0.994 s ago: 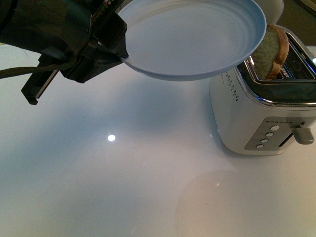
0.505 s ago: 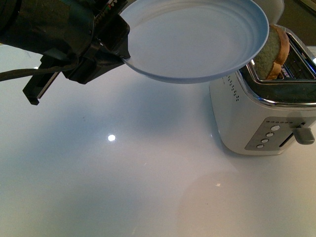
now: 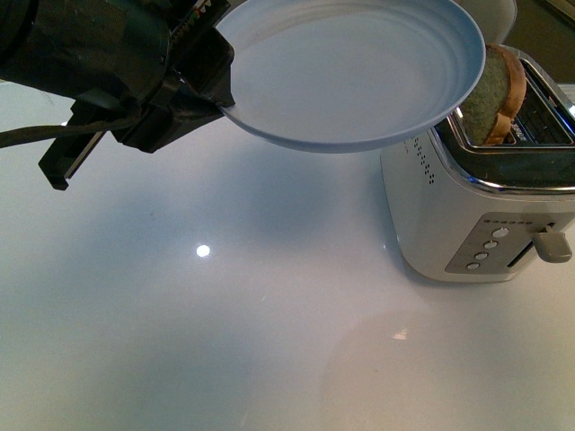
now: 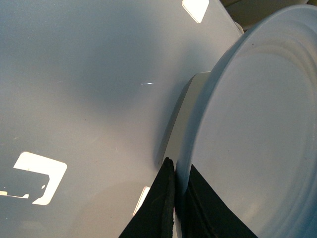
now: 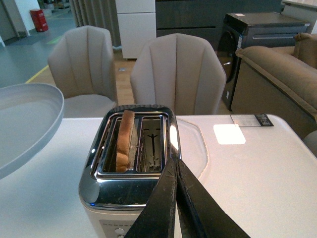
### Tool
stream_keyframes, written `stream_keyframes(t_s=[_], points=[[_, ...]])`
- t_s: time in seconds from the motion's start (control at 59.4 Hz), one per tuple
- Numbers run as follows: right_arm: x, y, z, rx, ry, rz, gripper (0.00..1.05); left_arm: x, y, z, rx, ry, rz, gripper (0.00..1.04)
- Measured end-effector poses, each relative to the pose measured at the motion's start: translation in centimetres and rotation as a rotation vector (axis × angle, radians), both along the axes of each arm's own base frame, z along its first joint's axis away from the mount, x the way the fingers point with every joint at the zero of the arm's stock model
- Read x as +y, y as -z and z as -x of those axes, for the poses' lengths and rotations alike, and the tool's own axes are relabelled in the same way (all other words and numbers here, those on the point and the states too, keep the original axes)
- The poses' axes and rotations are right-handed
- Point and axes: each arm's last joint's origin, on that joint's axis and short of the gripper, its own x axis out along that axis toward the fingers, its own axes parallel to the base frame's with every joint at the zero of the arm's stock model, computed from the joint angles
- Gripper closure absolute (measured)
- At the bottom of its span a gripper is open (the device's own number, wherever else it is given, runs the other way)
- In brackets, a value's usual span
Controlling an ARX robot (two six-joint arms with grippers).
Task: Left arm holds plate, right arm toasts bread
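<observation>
My left gripper (image 3: pixel 218 83) is shut on the rim of the pale blue plate (image 3: pixel 359 67) and holds it empty in the air beside the toaster (image 3: pixel 476 206). In the left wrist view the black fingers (image 4: pixel 163 203) pinch the plate's edge (image 4: pixel 257 129). The bread slice (image 3: pixel 496 94) stands upright in the toaster's slot nearer the plate, its top sticking out; it also shows in the right wrist view (image 5: pixel 125 140). My right gripper (image 5: pixel 176 166) is shut and empty, above the toaster's front right corner (image 5: pixel 131 168). The plate's rim shows at the left of that view (image 5: pixel 29 124).
The white toaster has a lever (image 3: pixel 552 244) and several buttons (image 3: pixel 490 244) on its front; the lever is up. The second slot (image 5: pixel 151 148) is empty. The white glossy table (image 3: pixel 225 314) spreads in front. Beige chairs (image 5: pixel 176 74) and a sofa (image 5: pixel 277 74) stand beyond the table.
The left gripper and plate have shifted very slightly; the bread and toaster have not moved.
</observation>
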Motion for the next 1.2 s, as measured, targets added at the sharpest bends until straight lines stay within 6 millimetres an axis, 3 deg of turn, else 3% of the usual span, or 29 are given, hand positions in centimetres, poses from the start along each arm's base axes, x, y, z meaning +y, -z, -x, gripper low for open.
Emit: stream_keyframes(t_s=[1.179,1.196], points=[[0.0,1.1,3.3,0.005,-0.004,0.0,1.03,-0.3,0.0,0.1,0.001,0.01,-0.003,1.02],[0.0,1.0,3.8,-0.022,-0.001,0.002,0.73,-0.4,0.0,0.2,-0.001,0.009,-0.007,1.02]])
